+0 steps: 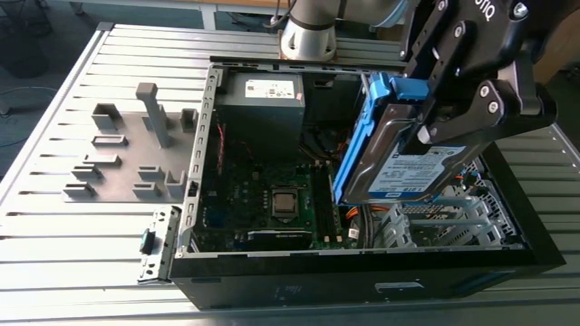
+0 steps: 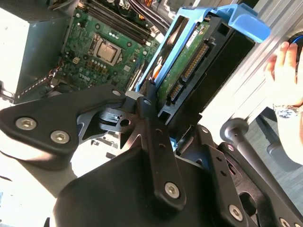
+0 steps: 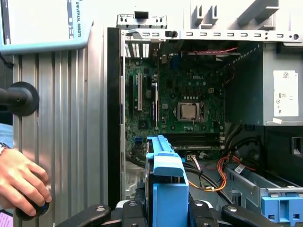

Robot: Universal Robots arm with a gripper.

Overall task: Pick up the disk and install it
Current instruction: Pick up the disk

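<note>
The disk point(image 1: 408, 170): gripped in the claw point(image 1: 437, 128) and held up in the air, over the right part of the open computer case point(image 1: 363, 275) as the exterior view gives it. Closed firmly on the disk near its upper end, with one black finger pressed on the label face. Seen also in the second wrist view, with the claw point(image 2: 150, 101) clamped on the disk point(image 2: 189, 64) and the connector end turned toward the claw.

Tilted steeply, almost standing on edge. Long axis running from the claw downward and a little toward the exterior view's left. Hanging below the claw, therefore, and not beside it. Label face turned to the near right, with the blue bracket point(image 1: 355, 146) along the edge on the exterior view's left.

Not touching the case at any place that can be seen. By judgement, not yet seated in any slot.

Just under the lower end, a pale metal cage point(image 1: 444, 221) in the near right corner of the case. Further to the exterior view's left, the green board point(image 1: 272, 190) flat on the case floor. At the far end, a grey box point(image 1: 263, 102) with a white sticker.

Outside the case, on the exterior view's left, a grey plate with upright blocks point(image 1: 127, 156), lying on the slatted table point(image 1: 54, 231).

In the first wrist view, a person's hand point(image 3: 19, 182) beside the table, well apart from the disk
</note>
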